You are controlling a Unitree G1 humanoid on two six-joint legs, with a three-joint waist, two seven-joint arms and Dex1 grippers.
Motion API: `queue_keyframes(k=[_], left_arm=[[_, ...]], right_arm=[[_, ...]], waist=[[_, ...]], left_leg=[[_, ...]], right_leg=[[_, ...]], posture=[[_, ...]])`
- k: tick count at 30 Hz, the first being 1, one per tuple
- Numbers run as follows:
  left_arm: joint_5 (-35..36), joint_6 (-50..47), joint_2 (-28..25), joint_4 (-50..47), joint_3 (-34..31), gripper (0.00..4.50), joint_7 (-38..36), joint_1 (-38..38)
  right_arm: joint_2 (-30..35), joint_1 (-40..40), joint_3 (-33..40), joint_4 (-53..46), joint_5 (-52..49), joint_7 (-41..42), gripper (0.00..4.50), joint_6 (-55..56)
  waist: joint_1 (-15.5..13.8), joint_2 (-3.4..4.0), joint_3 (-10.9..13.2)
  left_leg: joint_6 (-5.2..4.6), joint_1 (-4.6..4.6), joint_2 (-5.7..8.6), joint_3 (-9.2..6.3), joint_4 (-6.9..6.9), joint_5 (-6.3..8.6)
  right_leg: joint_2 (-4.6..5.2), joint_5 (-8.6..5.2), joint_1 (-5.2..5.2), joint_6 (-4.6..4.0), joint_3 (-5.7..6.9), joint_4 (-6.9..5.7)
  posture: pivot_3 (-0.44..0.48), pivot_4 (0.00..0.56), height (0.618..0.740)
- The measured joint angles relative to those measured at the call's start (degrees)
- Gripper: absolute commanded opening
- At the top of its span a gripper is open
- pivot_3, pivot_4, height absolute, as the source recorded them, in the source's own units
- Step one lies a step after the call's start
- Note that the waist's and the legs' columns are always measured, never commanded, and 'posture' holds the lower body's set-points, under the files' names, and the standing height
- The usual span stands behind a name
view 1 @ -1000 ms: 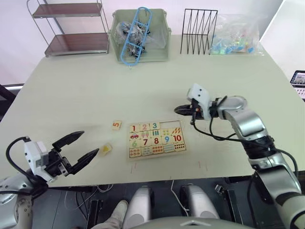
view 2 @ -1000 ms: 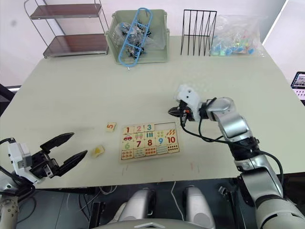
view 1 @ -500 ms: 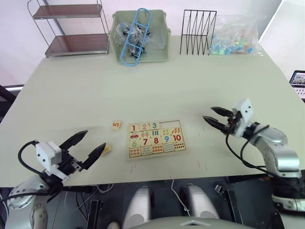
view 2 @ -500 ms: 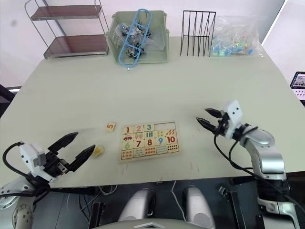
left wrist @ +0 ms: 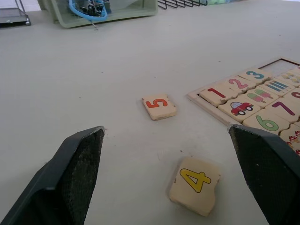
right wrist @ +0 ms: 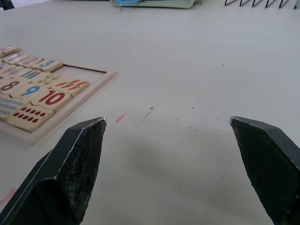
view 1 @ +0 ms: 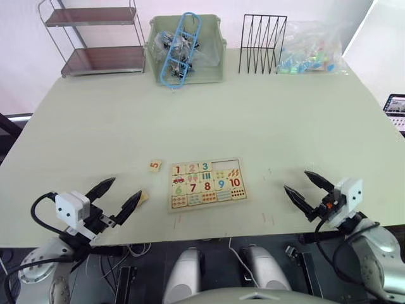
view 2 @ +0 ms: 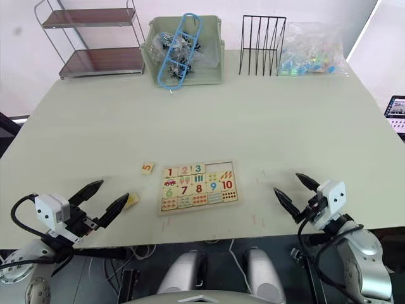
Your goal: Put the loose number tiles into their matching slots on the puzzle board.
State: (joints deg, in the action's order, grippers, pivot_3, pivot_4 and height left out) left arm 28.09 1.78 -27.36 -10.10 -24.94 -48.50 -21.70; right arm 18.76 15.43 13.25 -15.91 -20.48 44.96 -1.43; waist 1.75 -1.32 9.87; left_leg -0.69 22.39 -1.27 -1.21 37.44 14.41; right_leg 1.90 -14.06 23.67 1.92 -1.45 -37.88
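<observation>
The puzzle board (view 1: 205, 184) lies near the table's front middle. Tiles 1, 2 and 3 sit in its upper row, and the two slots (view 1: 226, 166) at that row's right end are bare. Two loose number tiles lie left of the board: the red 5 (view 1: 155, 166) and the yellow 4 (left wrist: 195, 185), which is closer to the front edge. My left gripper (view 1: 124, 190) is open just left of the 4 tile, holding nothing. My right gripper (view 1: 297, 182) is open and empty above the table, right of the board.
Along the far edge stand a metal shelf rack (view 1: 95, 38), a green bin (view 1: 209, 60) with a blue frame sticking out, a black wire rack (view 1: 262, 44) and a clear bag (view 1: 313, 47) of coloured pieces. A screen device (view 1: 397, 104) sits off the right edge.
My right gripper has opened and drawn back from the board's upper right corner to the front right of the table. My left gripper has edged closer to the 4 tile.
</observation>
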Motion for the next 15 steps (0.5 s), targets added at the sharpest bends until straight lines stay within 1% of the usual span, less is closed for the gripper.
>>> queue_keyframes(k=[5, 10, 15], left_arm=[[-0.8, 0.0, -0.3, -0.1, 0.7, 4.5, 0.0, -2.0], [-0.9, 0.0, -1.1, -0.2, 0.2, 4.5, 0.0, -4.4], [-0.9, 0.0, -2.2, -0.8, -0.6, 4.5, 0.0, -5.3]], right_arm=[[-1.2, 1.9, -0.2, 0.1, 2.1, -2.6, 4.42, 4.8], [-3.6, 4.3, -3.8, 0.5, 3.8, -4.6, 4.42, 8.9], [-4.9, 4.4, -6.3, 0.6, 4.7, -6.6, 4.42, 10.8]], waist=[[-0.1, -0.01, 0.0], [-0.1, -0.01, 0.0], [-0.5, -0.01, 0.0]], left_leg=[[0.0, 0.02, 0.0, -0.01, -0.01, 0.0], [0.0, 0.0, -0.02, -0.01, -0.01, 0.0], [0.0, 0.0, -0.02, 0.04, -0.01, 0.0]], right_leg=[[0.0, 0.01, 0.01, -0.03, 0.0, 0.0], [0.02, -0.01, 0.01, -0.02, -0.01, 0.0], [0.04, -0.01, 0.02, -0.02, -0.04, 0.01]], posture=[[0.0, 0.15, 0.739], [0.0, 0.15, 0.739], [0.0, 0.15, 0.739]])
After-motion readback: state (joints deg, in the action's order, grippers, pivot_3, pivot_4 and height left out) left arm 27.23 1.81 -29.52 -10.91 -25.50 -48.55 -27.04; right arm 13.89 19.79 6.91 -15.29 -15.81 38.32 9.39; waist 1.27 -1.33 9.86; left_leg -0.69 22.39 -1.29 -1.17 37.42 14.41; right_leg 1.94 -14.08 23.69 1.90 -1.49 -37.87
